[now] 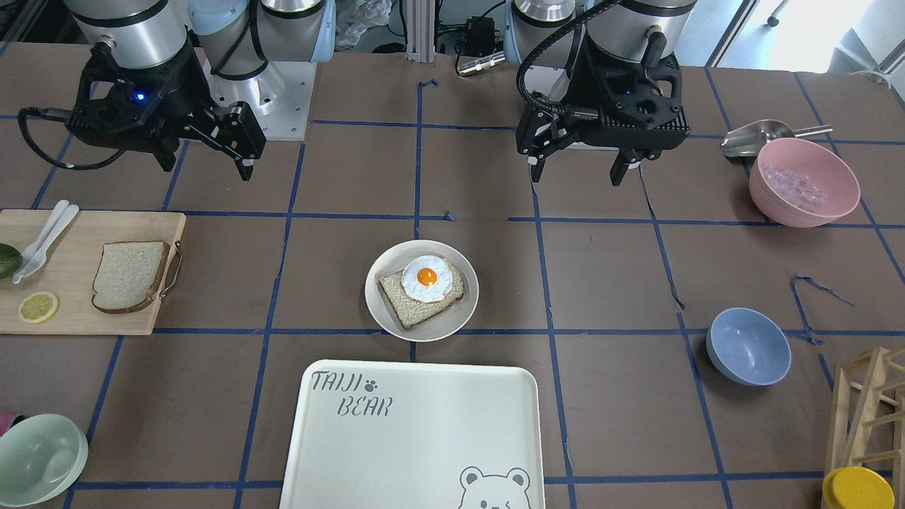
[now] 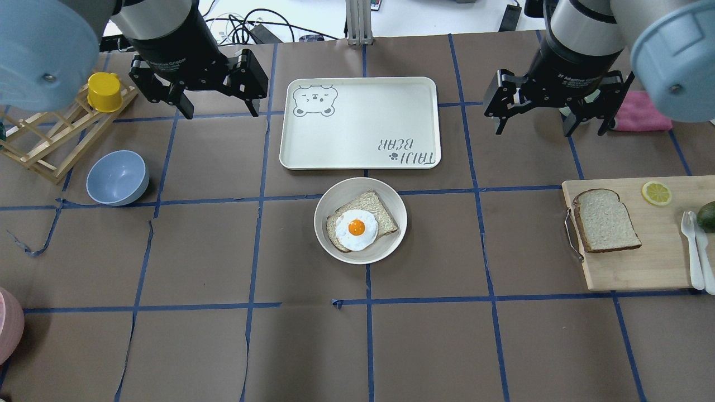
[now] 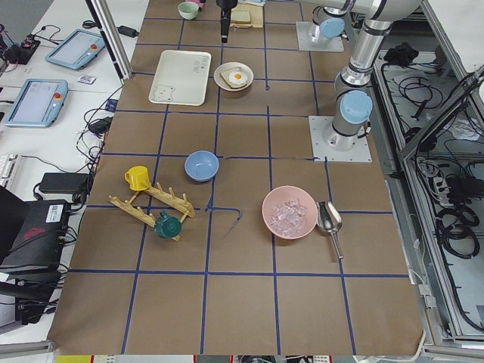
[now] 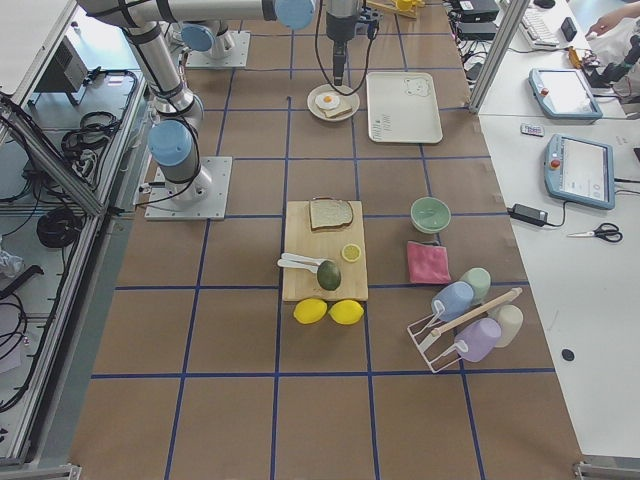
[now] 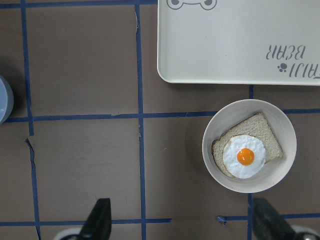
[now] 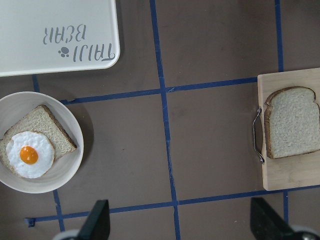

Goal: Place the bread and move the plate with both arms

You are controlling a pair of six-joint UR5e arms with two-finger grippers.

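Observation:
The plain bread (image 1: 129, 276) lies flat on a wooden cutting board (image 1: 78, 314); it also shows in the overhead view (image 2: 606, 220) and the right wrist view (image 6: 292, 122). The plate (image 1: 385, 311) sits mid-table (image 2: 386, 248) and holds a slice with a fried egg (image 1: 424, 283). My left gripper (image 1: 578, 170) hangs open and empty above the table, back from the plate (image 5: 272, 179). My right gripper (image 1: 206, 164) hangs open and empty, between plate and board. In both wrist views the fingers (image 6: 100, 222) stand wide apart.
A bear-printed tray (image 2: 363, 123) lies just beyond the plate. The board also carries a lemon slice (image 2: 656, 193), white cutlery (image 2: 692, 245) and an avocado. A blue bowl (image 2: 117, 177), a wooden rack (image 2: 44, 139), a pink bowl (image 1: 804, 182) and a green bowl (image 1: 39, 459) stand around.

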